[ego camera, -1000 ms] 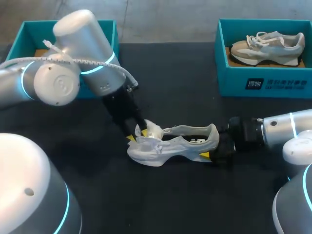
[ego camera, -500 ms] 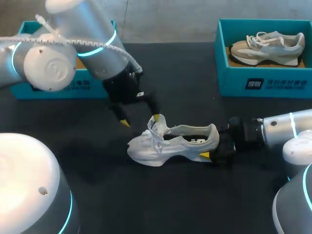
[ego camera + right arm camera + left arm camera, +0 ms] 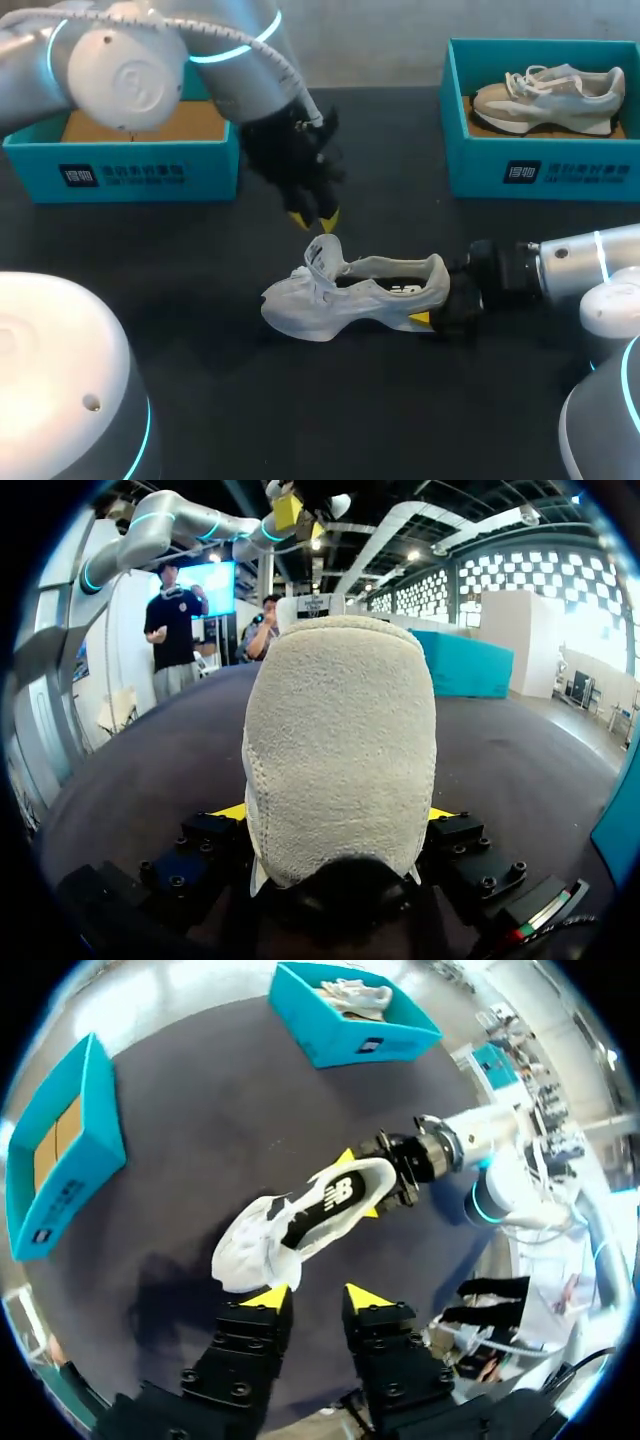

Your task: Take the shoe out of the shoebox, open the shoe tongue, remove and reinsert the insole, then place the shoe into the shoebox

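Right gripper (image 3: 435, 305): clamped on the heel of the shoe (image 3: 350, 295), one finger on each side. The shoe sits sole-down on the black table (image 3: 200, 380), about mid-table, with its toe pointing toward my left side.

Left gripper (image 3: 314, 218): fingers a narrow gap apart, nothing between them, touching nothing. It hangs above and just behind the toe end, near the raised tongue (image 3: 322, 252) but clear of it.

Per view:
- Head view: only one yellow tip of the right gripper shows, on the near side of the heel. The other is hidden behind the shoe.
- Right wrist view: both yellow tips of the right gripper (image 3: 335, 815) flank the heel. The heel blocks the rest of the shoe (image 3: 340, 750) except the raised tongue.
- Left wrist view: the shoe (image 3: 300, 1225) lies ahead of the left gripper (image 3: 316, 1297), toe end nearest the tips. The dark insole (image 3: 325, 1205) shows in the opening. The right gripper (image 3: 362, 1182) is at the far end.

The left shoebox (image 3: 140, 175) has a bare cardboard floor. The right shoebox (image 3: 545, 165) holds a second shoe (image 3: 548, 98).
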### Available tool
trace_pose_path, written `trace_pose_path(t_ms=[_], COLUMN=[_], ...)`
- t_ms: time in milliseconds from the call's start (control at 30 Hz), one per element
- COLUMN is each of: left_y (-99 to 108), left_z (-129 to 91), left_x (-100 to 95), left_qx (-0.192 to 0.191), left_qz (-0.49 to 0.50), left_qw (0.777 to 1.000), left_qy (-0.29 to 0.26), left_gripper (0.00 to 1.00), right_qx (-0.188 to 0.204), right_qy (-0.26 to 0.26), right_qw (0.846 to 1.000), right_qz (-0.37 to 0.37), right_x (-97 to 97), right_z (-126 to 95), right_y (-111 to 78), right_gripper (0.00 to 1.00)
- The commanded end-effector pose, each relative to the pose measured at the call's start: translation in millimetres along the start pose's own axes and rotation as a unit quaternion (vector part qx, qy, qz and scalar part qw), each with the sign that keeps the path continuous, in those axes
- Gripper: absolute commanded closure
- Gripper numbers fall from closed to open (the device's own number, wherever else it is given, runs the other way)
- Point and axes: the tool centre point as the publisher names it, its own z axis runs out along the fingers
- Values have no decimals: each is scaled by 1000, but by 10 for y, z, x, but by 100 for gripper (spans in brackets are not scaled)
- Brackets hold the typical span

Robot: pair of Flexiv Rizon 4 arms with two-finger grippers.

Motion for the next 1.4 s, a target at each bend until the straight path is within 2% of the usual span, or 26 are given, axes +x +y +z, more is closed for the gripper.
trace_pose_path(t_ms=[33,67,133,433,533,733,1333,1400], left_y=[-114,-125,-147,-118,-119,-95,-109,-136], left_z=[-23,-23,-17,-11,-6,6,12,119], left_x=[91,106,151,321,329,300,282,266], left_qx=[-71,-68,-94,-113,-126,-131,-136,-115], left_qz=[166,189,241,397,437,485,490,505], left_qw=[984,980,966,910,890,862,859,854], left_qy=[1,4,5,-28,-38,-58,-55,-54], left_gripper=[100,100,100,100,100,100,100,100], right_qx=[2,2,2,2,2,2,2,2], right_qy=[0,0,0,0,0,0,0,0], right_qw=[1000,1000,1000,1000,1000,1000,1000,1000], right_qz=[0,0,0,0,0,0,0,0], right_x=[8,8,8,8,8,8,8,8], right_z=[0,0,0,0,0,0,0,0], right_y=[12,12,12,12,12,12,12,12], right_gripper=[100,100,100,100,100,100,100,100])
